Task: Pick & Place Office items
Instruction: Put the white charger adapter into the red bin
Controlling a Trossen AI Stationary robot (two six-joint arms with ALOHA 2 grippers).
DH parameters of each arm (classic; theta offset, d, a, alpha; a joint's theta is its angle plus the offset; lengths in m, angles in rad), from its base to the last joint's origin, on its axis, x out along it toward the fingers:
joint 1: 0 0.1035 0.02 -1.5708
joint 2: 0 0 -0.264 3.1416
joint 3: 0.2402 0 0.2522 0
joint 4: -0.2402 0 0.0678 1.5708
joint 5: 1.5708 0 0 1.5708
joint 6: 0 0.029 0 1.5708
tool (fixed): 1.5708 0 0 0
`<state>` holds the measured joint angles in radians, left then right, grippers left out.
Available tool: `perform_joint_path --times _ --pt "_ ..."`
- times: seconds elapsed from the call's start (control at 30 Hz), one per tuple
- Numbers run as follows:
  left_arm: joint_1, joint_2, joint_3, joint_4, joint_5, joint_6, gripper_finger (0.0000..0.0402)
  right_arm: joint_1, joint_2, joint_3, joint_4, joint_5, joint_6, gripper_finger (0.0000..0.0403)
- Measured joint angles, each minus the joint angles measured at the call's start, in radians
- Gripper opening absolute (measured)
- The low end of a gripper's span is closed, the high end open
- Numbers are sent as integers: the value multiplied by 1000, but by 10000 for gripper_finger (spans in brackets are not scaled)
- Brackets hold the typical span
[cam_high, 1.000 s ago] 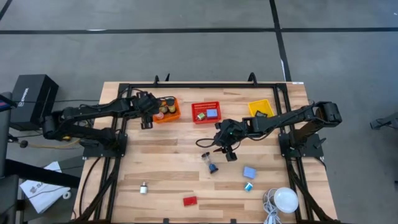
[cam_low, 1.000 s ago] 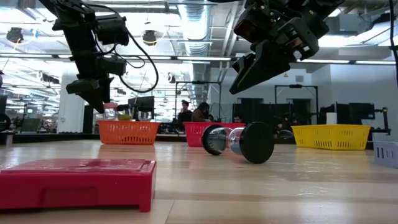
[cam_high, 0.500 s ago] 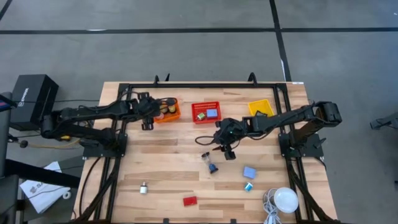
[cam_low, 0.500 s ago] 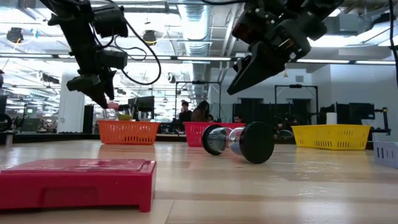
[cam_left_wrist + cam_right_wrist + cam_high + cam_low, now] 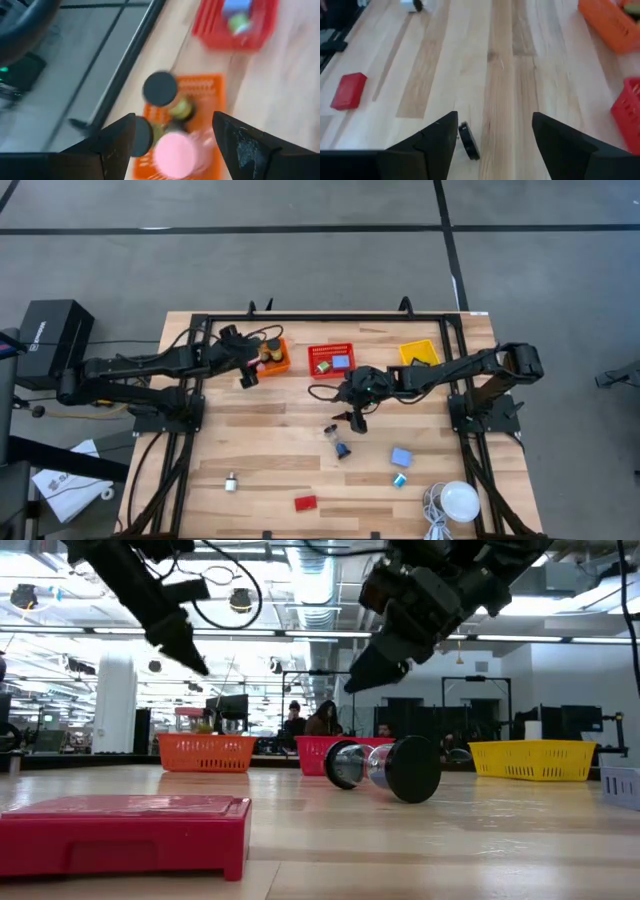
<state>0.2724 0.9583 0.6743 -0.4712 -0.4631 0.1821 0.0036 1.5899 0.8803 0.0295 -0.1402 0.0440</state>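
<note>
My left gripper [image 5: 246, 376] [image 5: 173, 116] hangs open above the table beside the orange basket [image 5: 272, 358], which holds a pink-topped piece [image 5: 173, 152] and black-capped cylinders [image 5: 160, 88]. My right gripper [image 5: 350, 416] [image 5: 494, 115] is open over mid-table, with nothing between its fingers. A black-capped glass cylinder [image 5: 339, 443] [image 5: 385, 767] lies on its side just nearer than the gripper. A flat red rectangle [image 5: 305, 502] [image 5: 125, 830], a blue block [image 5: 401, 457], a small blue bit [image 5: 398, 480] and a small grey piece [image 5: 231, 481] rest near the front.
A red basket [image 5: 331, 360] with a blue block and a green bit, and a yellow basket [image 5: 419, 353], stand along the far edge. A white dome with a cable [image 5: 460, 500] sits at the near right corner. Bare wood lies between the two arms.
My left gripper has risen and tipped from pointing down to slanting, shifting a little toward the orange basket. My right gripper has moved toward the table's left and slightly toward the far edge. The things on the table have stayed where they were.
</note>
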Motion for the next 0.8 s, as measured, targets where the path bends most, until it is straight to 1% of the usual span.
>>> perform_joint_path --times 0.13,0.27,0.37,0.57,0.7,0.8 --pt "-22 -25 0 36 71 -116 252 0 33 0 -5 0 27 249" --pt "-54 -23 0 60 167 -142 242 3 56 -1 -11 0 32 249" --pt "-92 -7 0 86 214 -161 234 9 68 -1 -5 0 43 249" --pt "-195 24 0 164 263 -232 218 34 66 -1 5 -1 45 249" --pt "-281 41 0 193 263 -290 212 53 66 -1 10 -8 27 249" --pt "-351 56 0 197 264 -369 209 64 66 -1 17 -8 27 249"
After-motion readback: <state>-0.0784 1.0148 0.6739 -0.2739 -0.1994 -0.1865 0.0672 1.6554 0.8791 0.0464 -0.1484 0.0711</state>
